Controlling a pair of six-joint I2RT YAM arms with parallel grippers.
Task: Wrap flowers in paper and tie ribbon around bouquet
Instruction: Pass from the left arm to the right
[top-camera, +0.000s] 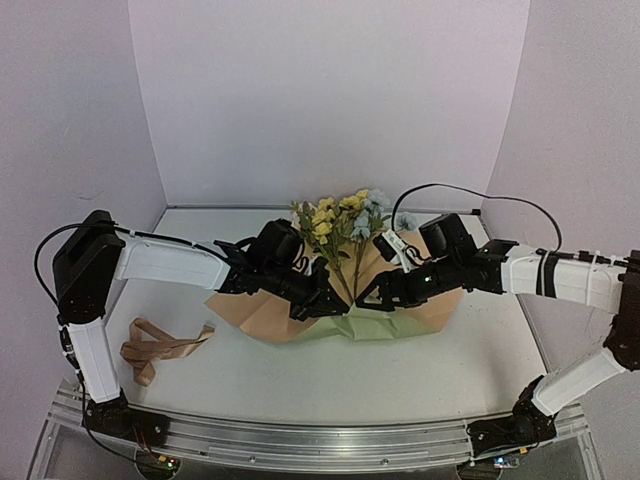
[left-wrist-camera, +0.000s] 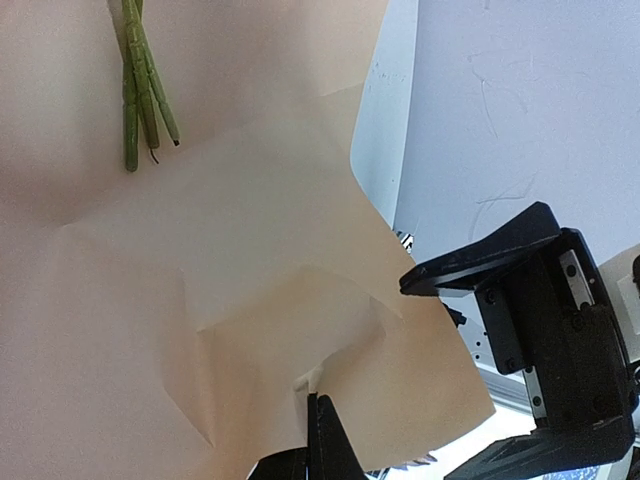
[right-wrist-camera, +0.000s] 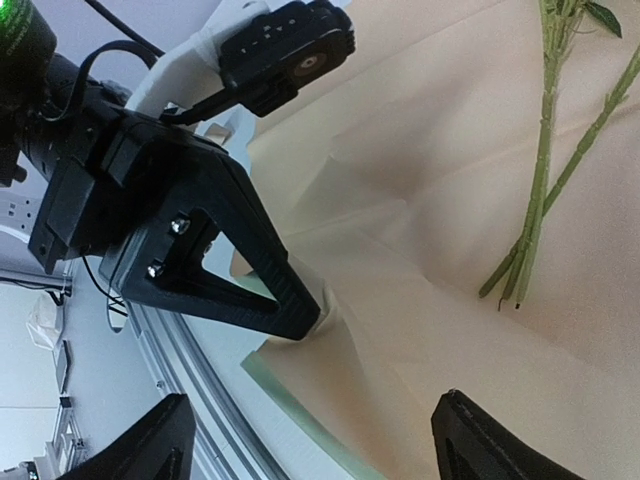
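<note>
The paper (top-camera: 250, 312) lies tan side up at the table's middle, its olive-green face showing along the front edge (right-wrist-camera: 300, 398). The flowers (top-camera: 340, 215) lie on it, blooms toward the back and thin green stems (left-wrist-camera: 140, 90) pointing forward. My left gripper (top-camera: 338, 303) is shut on a raised fold of the paper (left-wrist-camera: 300, 300) near the front edge, the pinch plain in the left wrist view (left-wrist-camera: 316, 398). My right gripper (top-camera: 368, 297) stands open just beside it, its fingertips (right-wrist-camera: 480, 435) straddling the paper's front edge with nothing gripped. The ribbon (top-camera: 160, 348) lies loosely looped at the front left, apart from the paper.
White walls close in the table on three sides. A metal rail (top-camera: 300, 440) runs along the near edge by both arm bases. The two grippers nearly touch over the paper's front centre.
</note>
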